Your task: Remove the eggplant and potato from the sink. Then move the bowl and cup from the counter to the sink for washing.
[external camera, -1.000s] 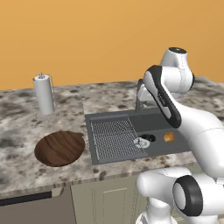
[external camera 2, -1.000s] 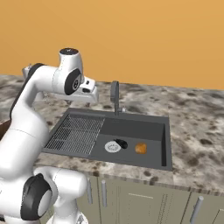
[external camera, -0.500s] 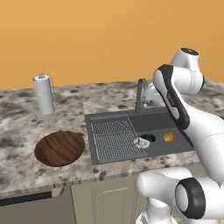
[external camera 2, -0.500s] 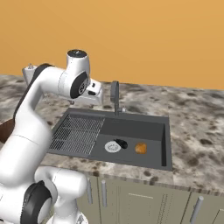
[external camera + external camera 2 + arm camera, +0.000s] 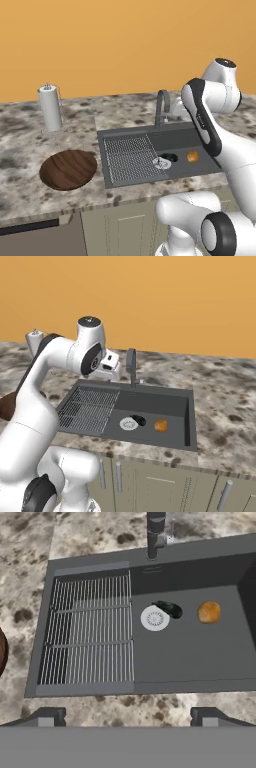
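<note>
The dark grey sink (image 5: pixel 190 572) lies below my gripper (image 5: pixel 127 717), whose two dark tips stand far apart with nothing between them: open. In the basin the nearly black eggplant (image 5: pixel 168 608) lies against the round silver drain (image 5: pixel 154 618). The orange-tan potato (image 5: pixel 209 612) sits a little to its right. Both base views also show the eggplant (image 5: pixel 170 157) (image 5: pixel 140 420) and the potato (image 5: pixel 192 157) (image 5: pixel 160 426). My gripper (image 5: pixel 110 372) hangs high near the sink's front side, well in front of the faucet. The brown wooden bowl (image 5: pixel 68 169) rests on the counter (image 5: pixel 30 200) left of the sink. The cup is out of view.
The curved grey faucet (image 5: pixel 161 107) rises behind the basin, well beyond my hand. A ribbed grid (image 5: pixel 90 629) covers the sink's left half. A white paper towel roll on a stand (image 5: pixel 50 107) stands at the back left of the counter. An orange wall closes the back.
The arm has swung to the right and its hand has drifted toward the faucet, over the sink. The jaws stay wide open. Eggplant, potato and bowl have not moved.
</note>
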Robot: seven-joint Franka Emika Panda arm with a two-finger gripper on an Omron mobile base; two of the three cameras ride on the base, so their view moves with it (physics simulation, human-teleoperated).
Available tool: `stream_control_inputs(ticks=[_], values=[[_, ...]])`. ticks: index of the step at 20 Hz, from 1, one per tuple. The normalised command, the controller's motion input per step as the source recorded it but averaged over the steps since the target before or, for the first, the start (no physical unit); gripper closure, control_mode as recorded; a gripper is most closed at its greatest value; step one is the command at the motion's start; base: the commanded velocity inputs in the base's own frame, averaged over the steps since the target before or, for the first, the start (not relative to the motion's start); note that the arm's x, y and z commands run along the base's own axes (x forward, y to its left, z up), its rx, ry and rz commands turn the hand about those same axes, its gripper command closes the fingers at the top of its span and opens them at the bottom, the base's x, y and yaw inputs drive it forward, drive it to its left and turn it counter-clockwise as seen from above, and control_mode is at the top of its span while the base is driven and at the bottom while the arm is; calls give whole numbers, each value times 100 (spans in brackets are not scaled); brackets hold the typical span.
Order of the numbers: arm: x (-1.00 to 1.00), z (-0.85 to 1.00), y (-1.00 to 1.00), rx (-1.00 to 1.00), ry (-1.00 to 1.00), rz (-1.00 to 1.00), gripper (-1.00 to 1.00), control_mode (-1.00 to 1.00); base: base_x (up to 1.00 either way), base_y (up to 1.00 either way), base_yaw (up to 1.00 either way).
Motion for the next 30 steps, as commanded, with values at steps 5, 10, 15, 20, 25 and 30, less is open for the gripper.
stream_control_inputs(ticks=[5,10,15,20,25,30], values=[[-15,-1,-34,0,0,-6,-100,-100,0,0,0],[-14,-5,-37,0,0,-5,-100,-100,0,0,0],[-13,-11,-37,2,0,-5,-100,-100,0,0,0],[-3,-20,-29,5,2,-9,-100,-100,0,0,0],[0,-24,-23,4,2,-10,-100,-100,0,0,0],[1,-27,-19,3,0,-9,-100,-100,0,0,0]])
